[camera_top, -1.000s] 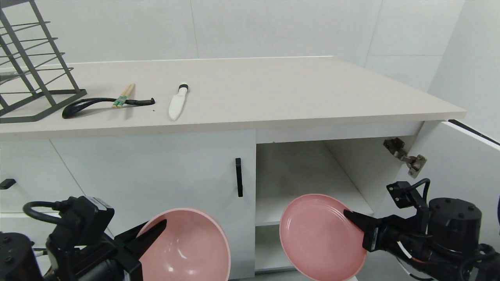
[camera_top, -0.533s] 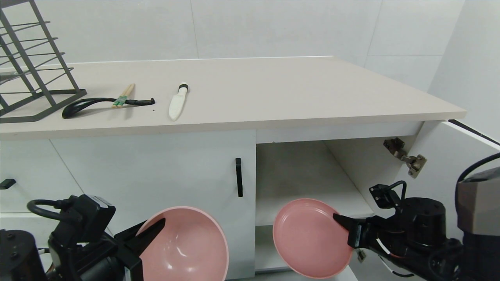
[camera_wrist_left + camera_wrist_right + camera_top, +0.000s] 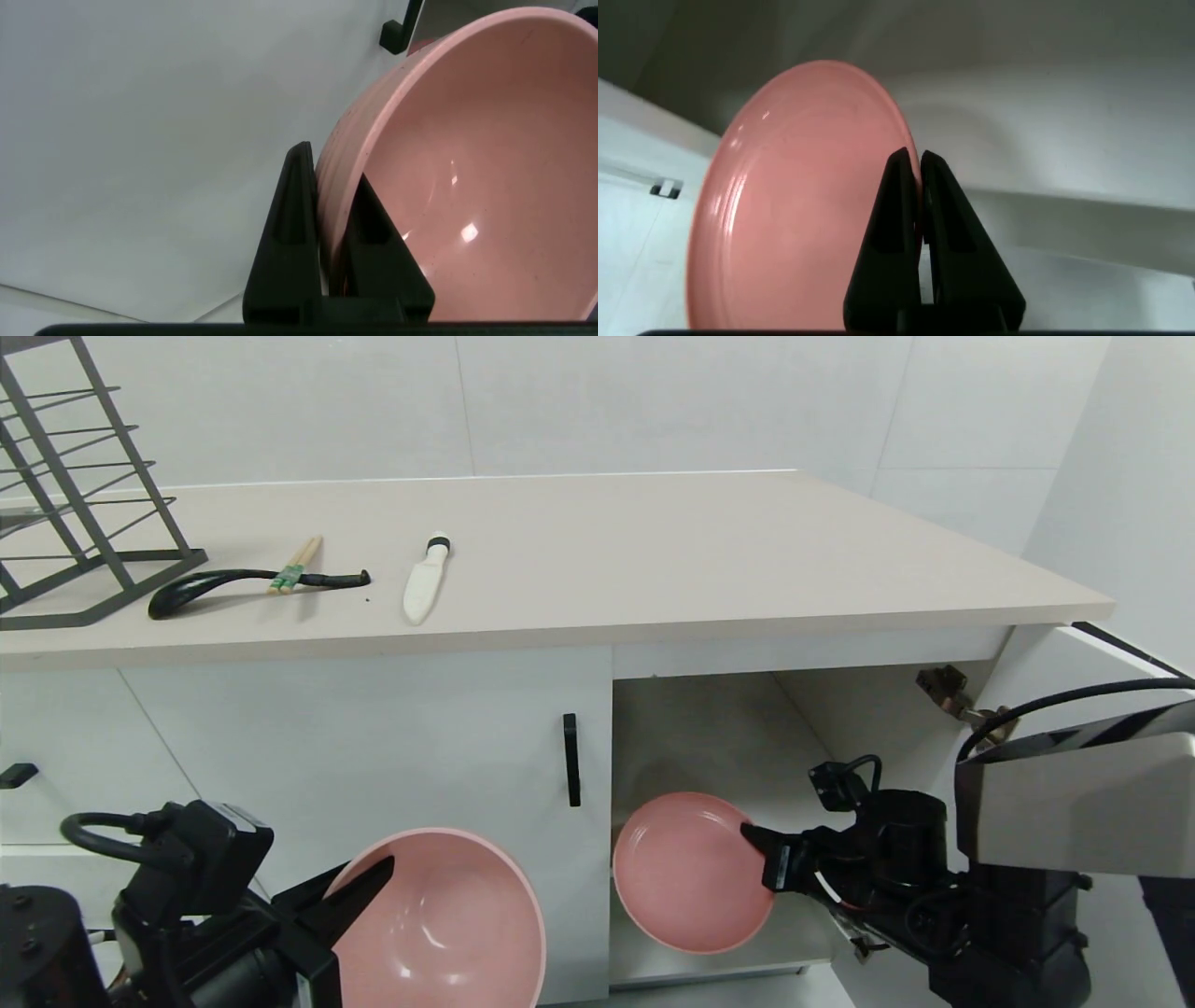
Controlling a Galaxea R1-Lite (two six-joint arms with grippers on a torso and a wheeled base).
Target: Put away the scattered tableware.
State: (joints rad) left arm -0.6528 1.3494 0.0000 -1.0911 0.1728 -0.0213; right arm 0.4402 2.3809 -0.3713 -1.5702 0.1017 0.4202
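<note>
Glossy bowl [image 3: 448, 924]; matt countertop [image 3: 653, 551]

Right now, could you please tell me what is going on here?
The robot is tidying tableware. Its right hand grips a pink plate by the rim, tilted, at the mouth of the open cupboard. Its left hand grips a pink bowl in front of the closed door. A black ladle, chopsticks and a white knife lie on the counter, not yet put away.
</note>
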